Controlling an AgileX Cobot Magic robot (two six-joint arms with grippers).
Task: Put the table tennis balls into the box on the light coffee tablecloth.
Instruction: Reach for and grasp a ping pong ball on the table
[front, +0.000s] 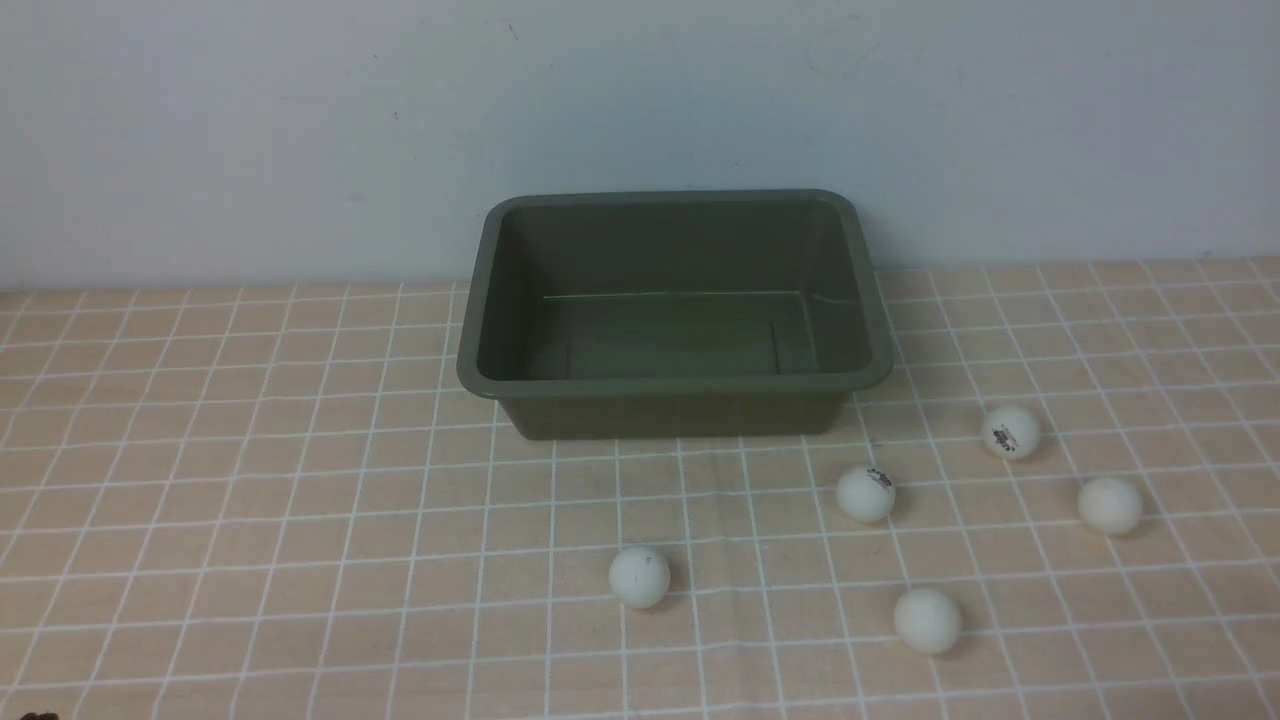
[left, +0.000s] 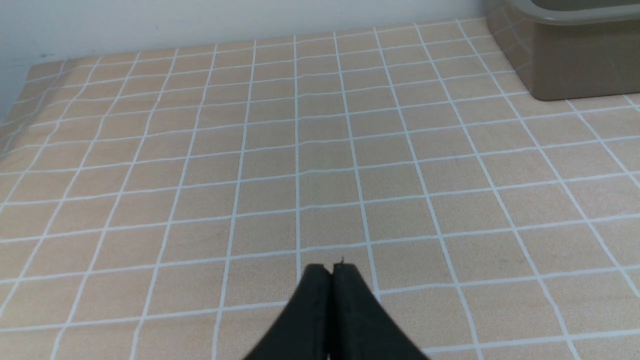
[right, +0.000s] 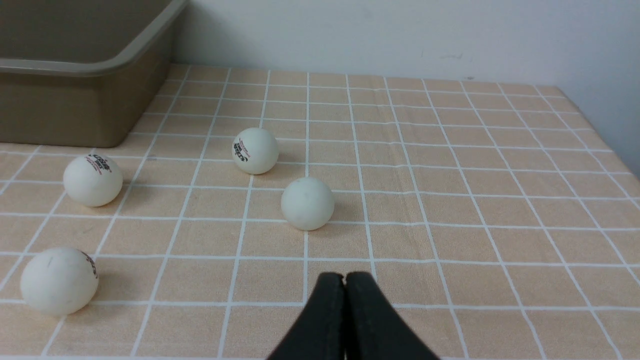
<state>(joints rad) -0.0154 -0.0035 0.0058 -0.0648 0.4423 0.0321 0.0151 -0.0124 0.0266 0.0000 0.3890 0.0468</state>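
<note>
Light coffee tablecloth (front: 250, 480), olive box (front: 675, 415), five white balls (front: 640, 577)

4 matte black tapered fingers (left: 310, 315).

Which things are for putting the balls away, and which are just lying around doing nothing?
For the job:
- five table tennis balls, all out on the cloth
- the green box, empty
- the light coffee tablecloth
- the left gripper and right gripper, both shut

Just there:
- only the pale wall behind the box
</note>
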